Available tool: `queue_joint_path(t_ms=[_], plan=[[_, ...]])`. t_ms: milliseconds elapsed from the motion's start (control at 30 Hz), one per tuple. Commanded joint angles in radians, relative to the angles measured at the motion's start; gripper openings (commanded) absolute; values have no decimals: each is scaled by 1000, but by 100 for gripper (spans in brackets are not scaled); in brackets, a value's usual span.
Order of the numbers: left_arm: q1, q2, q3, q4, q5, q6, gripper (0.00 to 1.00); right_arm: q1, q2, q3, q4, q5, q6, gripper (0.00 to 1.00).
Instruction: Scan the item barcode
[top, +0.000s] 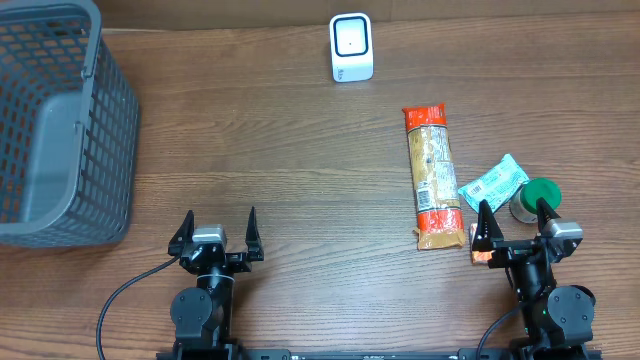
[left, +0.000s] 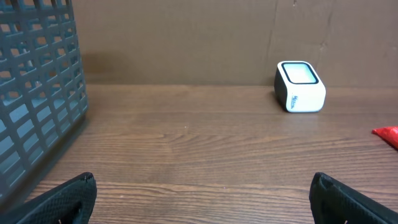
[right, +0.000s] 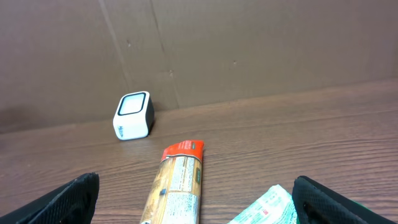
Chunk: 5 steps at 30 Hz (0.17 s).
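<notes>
A white barcode scanner stands at the table's far edge, its window facing up; it also shows in the left wrist view and the right wrist view. Four items lie at the right: a long orange-and-red pasta packet, a green-and-white sachet, a green-lidded jar and a small orange packet. I cannot make out a barcode on any of them. My right gripper is open, just in front of the sachet and jar. My left gripper is open over bare wood, holding nothing.
A grey plastic basket fills the far left corner. A brown cardboard wall runs behind the table. The red end of the pasta packet pokes into the left wrist view at the right edge.
</notes>
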Motion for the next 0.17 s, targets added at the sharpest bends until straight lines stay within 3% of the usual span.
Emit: queue_joint_path(t_ms=[0,133], plan=[[5,-11,-3,1,14,19,100,-5,-10,-11,4,-6,-5,100],[5,-11,-3,1,14,19,99,-5,-10,-11,4,-6,-5,100]])
